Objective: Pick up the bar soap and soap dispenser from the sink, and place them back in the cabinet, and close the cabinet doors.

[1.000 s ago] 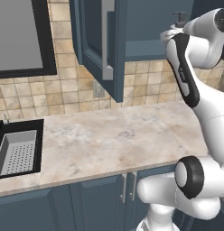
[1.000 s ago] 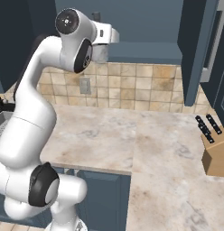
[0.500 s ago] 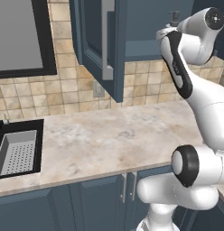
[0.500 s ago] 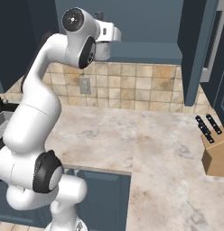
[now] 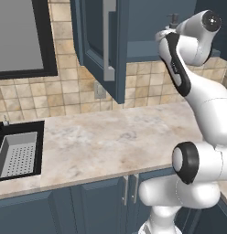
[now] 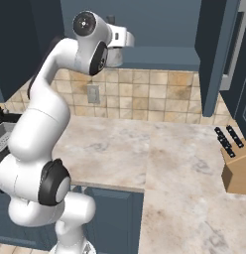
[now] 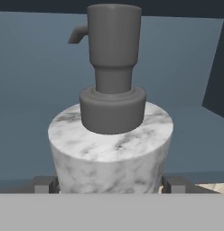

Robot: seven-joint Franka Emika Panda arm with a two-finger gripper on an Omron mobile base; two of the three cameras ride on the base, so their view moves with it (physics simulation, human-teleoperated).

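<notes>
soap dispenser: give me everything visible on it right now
The soap dispenser is a short white-grey marbled cylinder with a dark grey collar and pump top, spout pointing left in the hand view. It stands upright between the gripper fingers, one at each side of its body, up at the open cabinet.

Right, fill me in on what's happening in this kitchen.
The white arm is raised to the open cabinet above the counter, and its gripper has the soap dispenser between its fingers, one finger on each side of the marbled body. The bottle is upright at the level of the blue shelf, in front of the cabinet's blue back wall. The cabinet doors stand open. The sink lies off to the left with its grey tray in it.
</notes>
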